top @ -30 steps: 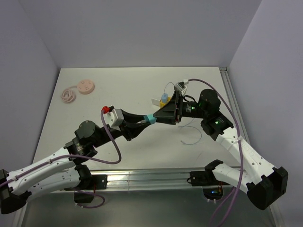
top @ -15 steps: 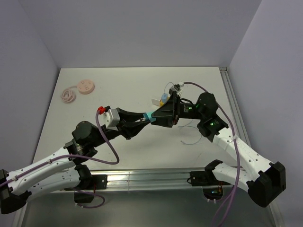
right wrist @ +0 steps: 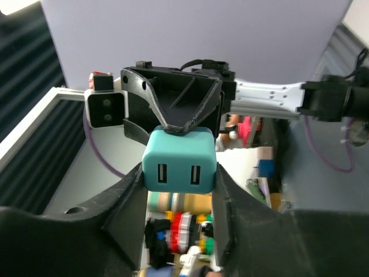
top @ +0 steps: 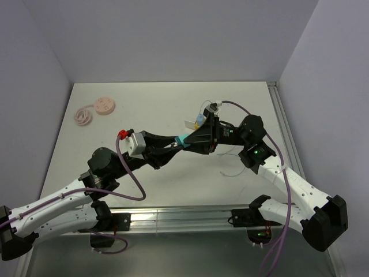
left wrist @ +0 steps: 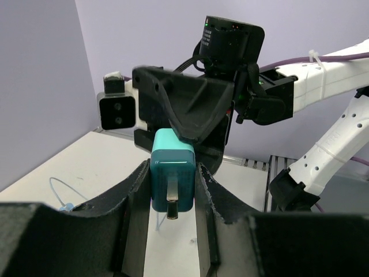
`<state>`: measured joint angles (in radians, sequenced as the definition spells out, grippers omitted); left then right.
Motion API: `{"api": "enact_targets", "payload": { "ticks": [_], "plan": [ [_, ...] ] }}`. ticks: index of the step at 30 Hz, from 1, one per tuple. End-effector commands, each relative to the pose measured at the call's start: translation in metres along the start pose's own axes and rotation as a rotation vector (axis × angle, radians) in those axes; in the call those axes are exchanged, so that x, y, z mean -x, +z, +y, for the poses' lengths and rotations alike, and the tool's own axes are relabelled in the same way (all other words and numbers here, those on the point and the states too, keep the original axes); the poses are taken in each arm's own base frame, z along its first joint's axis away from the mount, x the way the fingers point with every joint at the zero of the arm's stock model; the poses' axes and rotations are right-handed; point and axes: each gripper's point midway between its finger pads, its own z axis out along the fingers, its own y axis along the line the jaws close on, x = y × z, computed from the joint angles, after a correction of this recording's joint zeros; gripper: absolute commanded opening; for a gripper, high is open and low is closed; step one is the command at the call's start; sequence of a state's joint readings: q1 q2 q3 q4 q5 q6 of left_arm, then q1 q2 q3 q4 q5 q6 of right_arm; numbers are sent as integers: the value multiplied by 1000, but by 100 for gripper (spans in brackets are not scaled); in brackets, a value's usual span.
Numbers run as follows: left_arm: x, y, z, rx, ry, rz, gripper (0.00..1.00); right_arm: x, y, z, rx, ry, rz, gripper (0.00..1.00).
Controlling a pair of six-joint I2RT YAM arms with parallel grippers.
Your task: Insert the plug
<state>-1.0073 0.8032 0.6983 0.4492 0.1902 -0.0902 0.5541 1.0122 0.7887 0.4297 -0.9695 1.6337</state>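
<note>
- Your left jaws (left wrist: 173, 190) pinch the teal plug (left wrist: 173, 168) by its two wide sides. In the left wrist view its metal prong points back toward that camera.
- Your right jaws (right wrist: 179, 173) sit against the plug's (right wrist: 179, 158) other pair of sides. In the right wrist view both fingers press its narrow flanks, and the face with two USB slots looks at that camera.
- So both arms grip the same block at once, nose to nose, with the left jaws (top: 174, 145) and the right jaws (top: 188, 139) meeting on it.
- From above, you see the plug (top: 181, 141) lifted off the counter (top: 150, 101), roughly mid-counter and a little right of centre.
- Just beyond the right wrist, a small yellow and blue piece (top: 199, 120) lies on the counter with a white cord.
- A thin white wire (top: 233, 168) lies near the right forearm.
- Far left, a pink disc (top: 105, 106) rests beside a coiled pink cable (top: 84, 116), well apart from the plug.
</note>
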Motion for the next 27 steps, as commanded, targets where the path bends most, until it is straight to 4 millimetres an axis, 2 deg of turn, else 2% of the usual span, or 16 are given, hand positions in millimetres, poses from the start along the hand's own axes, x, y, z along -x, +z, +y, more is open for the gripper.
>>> {"api": "enact_targets", "payload": {
  "ticks": [1,4,7,8,10,13,14,16,17,18,20,21,23,24,25,27],
  "plan": [
    [30,4,-6,-38,27,-78,1,-5,0,15,61,-37,18,35],
    [26,5,-9,-55,22,-60,1,-4,2,11,62,-32,26,0],
    [19,5,-4,-25,-1,-20,14,1,4,7,30,-93,6,0],
    [18,5,-4,-25,1,-14,7,3,5,3,6,-107,-6,0],
    [15,3,-3,-15,-5,-7,7,7,6,-7,-38,-133,-13,0],
    [13,-1,11,72,-31,-2,45,14,6,-13,-59,-181,-46,0],
    [11,-4,16,107,-36,-1,76,22,5,-29,-133,-148,-83,0],
    [16,-13,28,190,-66,-26,91,37,0,-39,-212,-259,-144,0],
    [15,-21,52,327,-82,-35,99,43,-3,-45,-244,-288,-172,0],
    [6,-26,58,370,-106,4,100,53,-10,-60,-329,-315,-225,0],
    [7,-37,88,505,-126,22,99,60,-19,-73,-400,-329,-266,0],
    [-13,-41,100,563,-173,96,99,66,-24,-76,-430,-373,-306,0],
    [-13,-53,133,677,-207,122,100,70,-34,-85,-494,-412,-335,0],
    [-28,-57,150,740,-222,166,99,76,-39,-85,-522,-438,-376,0],
    [-41,-75,173,842,-232,227,99,77,-43,-87,-542,-452,-387,0],
    [-39,-90,205,1004,-258,233,100,79,-50,-90,-589,-489,-396,0]
  ]
}}
